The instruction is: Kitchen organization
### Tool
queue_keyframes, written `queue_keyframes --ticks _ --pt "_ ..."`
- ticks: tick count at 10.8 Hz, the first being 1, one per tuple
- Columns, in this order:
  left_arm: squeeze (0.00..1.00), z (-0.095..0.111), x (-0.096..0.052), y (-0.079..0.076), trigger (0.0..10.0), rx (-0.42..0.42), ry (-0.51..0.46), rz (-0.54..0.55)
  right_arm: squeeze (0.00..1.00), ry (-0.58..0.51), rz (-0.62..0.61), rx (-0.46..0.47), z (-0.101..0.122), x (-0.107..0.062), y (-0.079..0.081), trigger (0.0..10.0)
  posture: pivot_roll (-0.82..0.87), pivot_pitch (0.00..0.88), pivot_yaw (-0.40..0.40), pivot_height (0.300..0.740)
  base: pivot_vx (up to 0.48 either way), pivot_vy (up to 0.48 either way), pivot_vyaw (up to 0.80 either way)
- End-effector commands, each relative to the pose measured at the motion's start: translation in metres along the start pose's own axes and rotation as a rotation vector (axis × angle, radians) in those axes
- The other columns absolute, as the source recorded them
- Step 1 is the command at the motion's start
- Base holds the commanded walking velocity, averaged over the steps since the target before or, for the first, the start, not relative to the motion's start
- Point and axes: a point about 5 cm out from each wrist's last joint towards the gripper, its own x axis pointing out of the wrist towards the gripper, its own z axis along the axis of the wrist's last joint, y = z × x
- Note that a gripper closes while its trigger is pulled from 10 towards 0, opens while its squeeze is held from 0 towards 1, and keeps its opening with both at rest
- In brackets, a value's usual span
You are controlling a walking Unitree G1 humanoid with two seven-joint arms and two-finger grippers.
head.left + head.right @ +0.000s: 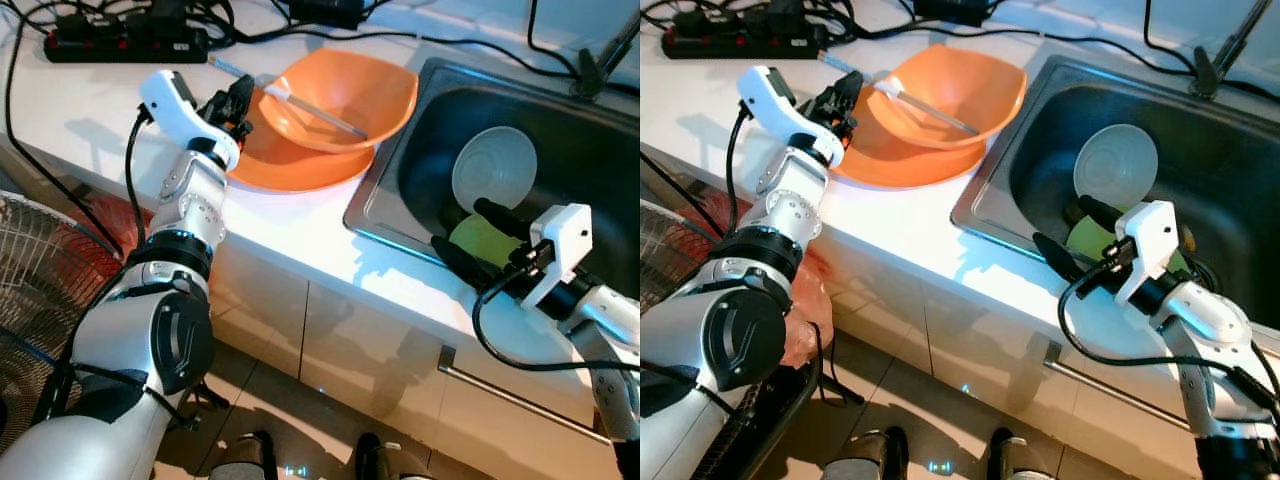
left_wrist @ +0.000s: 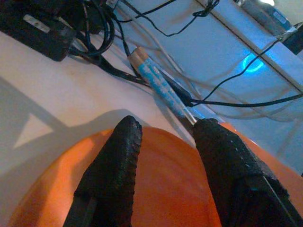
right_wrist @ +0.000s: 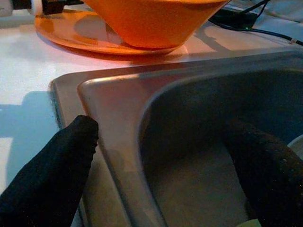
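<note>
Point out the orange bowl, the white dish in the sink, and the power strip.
orange bowl (image 1: 350, 95): left eye view, inner wall.
white dish (image 1: 493, 165): left eye view, centre of its face.
power strip (image 1: 125, 45): left eye view, top of its black body.

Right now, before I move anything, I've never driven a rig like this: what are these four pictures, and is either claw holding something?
You are looking through a humanoid robot with two silver arms, each ending in two long black fingers. The two wide pictures come from its head, looking down at a white counter and a steel sink. The two close-ups come from cameras on its wrists. The left gripper is open at the rim of an orange plate; an orange bowl sits on that plate with a utensil lying across it. The right gripper is open over the sink's near edge, above a white plate and something yellow-green. Neither holds anything. A power strip and cables lie behind.
</note>
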Motion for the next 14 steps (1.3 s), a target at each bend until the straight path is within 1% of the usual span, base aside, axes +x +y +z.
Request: queue_keyframes --ticks 1,3,6,10,12,14 --pt "0.00 -0.002 0.003 -0.007 10.0 -0.007 0.019 -0.023 0.00 0.022 -0.010 0.018 -0.003 -0.005 0.000 10.0 -0.07 0.248 -0.018 0.740 0.000 0.000 0.00" --pt "0.00 -0.001 0.006 -0.013 10.0 -0.021 0.016 -0.040 0.00 0.031 -0.010 0.031 -0.004 -0.008 0.005 10.0 -0.08 0.260 -0.016 0.740 0.000 0.000 0.00" --pt "0.00 0.004 0.008 -0.018 10.0 -0.019 -0.009 -0.066 0.00 0.036 -0.010 0.041 -0.004 -0.010 0.008 10.0 -0.09 0.262 -0.013 0.740 0.000 0.000 0.00" --pt "0.00 0.019 0.013 -0.026 10.0 -0.015 -0.067 -0.118 0.00 0.033 -0.018 0.041 -0.003 -0.009 0.007 10.0 -0.08 0.248 -0.011 0.740 0.000 0.000 0.00" --pt "0.00 0.021 0.013 -0.027 10.0 -0.010 -0.071 -0.127 0.00 0.029 -0.016 0.042 -0.003 -0.007 0.008 10.0 -0.07 0.240 -0.007 0.740 0.000 0.000 0.00" --pt "0.00 0.020 0.013 -0.025 10.0 -0.010 -0.062 -0.114 0.00 0.028 -0.015 0.043 -0.002 -0.008 0.009 10.0 -0.09 0.248 -0.007 0.740 0.000 0.000 0.00"
